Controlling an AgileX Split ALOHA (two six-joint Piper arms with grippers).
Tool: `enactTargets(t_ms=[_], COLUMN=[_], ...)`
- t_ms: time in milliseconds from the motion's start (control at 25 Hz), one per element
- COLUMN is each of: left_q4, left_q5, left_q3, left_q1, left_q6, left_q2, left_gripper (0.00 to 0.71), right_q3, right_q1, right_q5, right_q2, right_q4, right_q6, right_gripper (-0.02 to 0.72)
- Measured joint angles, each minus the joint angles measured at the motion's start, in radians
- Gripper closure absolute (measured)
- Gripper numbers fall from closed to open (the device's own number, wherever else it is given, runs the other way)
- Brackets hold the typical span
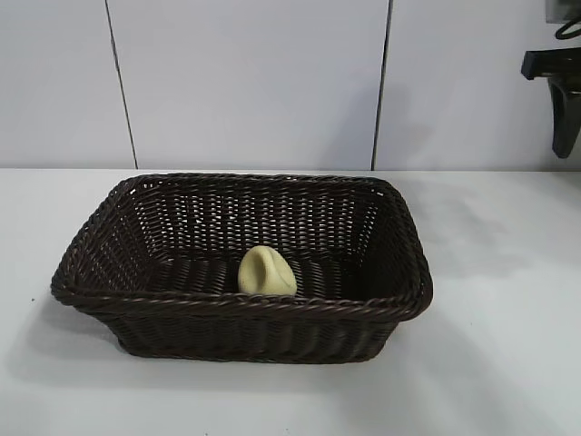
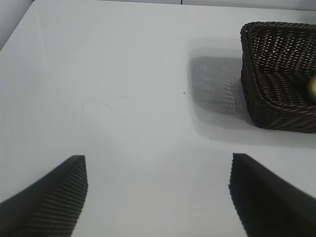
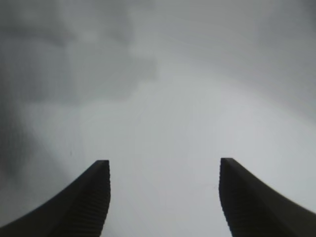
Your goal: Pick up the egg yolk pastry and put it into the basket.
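The pale yellow egg yolk pastry [image 1: 267,272] lies inside the dark woven basket [image 1: 100,238], near its front wall, dented side up. In the left wrist view the basket [image 2: 276,74] stands off to one side, with a sliver of the pastry [image 2: 313,87] at the frame's edge. My left gripper [image 2: 158,170] hangs open over bare white table, nothing between its fingers. My right gripper [image 3: 164,168] is open too, over plain table, holding nothing. In the exterior view only a black part of the right arm [image 1: 561,86] shows at the upper right, high above the table.
The white table [image 1: 499,318] spreads around the basket on all sides. A pale panelled wall [image 1: 254,82] stands right behind it.
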State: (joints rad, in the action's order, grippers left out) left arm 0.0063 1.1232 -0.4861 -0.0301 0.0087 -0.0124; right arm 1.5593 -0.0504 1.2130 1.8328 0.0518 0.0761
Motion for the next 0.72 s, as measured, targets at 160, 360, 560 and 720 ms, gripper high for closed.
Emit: enactTargets(t_ms=[160, 360, 560, 720], left_q4=[0.0, 0.0, 0.0, 0.0], left_q5=[0.0, 0.0, 0.0, 0.0], left_q3=[0.0, 0.0, 0.0, 0.0], left_q1=[0.0, 0.0, 0.0, 0.0], left_q6=[0.0, 0.0, 0.0, 0.0], left_q2=[0.0, 0.0, 0.0, 0.0], left_gripper=[0.137, 0.137, 0.137, 0.137], right_q3=[-0.062, -0.199, -0.352, -0.482], right_q1=[-0.004, -0.004, -0.002, 0.002], right_q5=[0.0, 0.0, 0.0, 0.0], right_q2=[-0.032, -0.097, -0.252, -0.444], right_q4=[-0.028, -0.089, -0.12, -0.12], right_q6=[-0.035, -0.07, -0.098, -0.107], right_gripper=[0.239, 0.239, 0.239, 0.239])
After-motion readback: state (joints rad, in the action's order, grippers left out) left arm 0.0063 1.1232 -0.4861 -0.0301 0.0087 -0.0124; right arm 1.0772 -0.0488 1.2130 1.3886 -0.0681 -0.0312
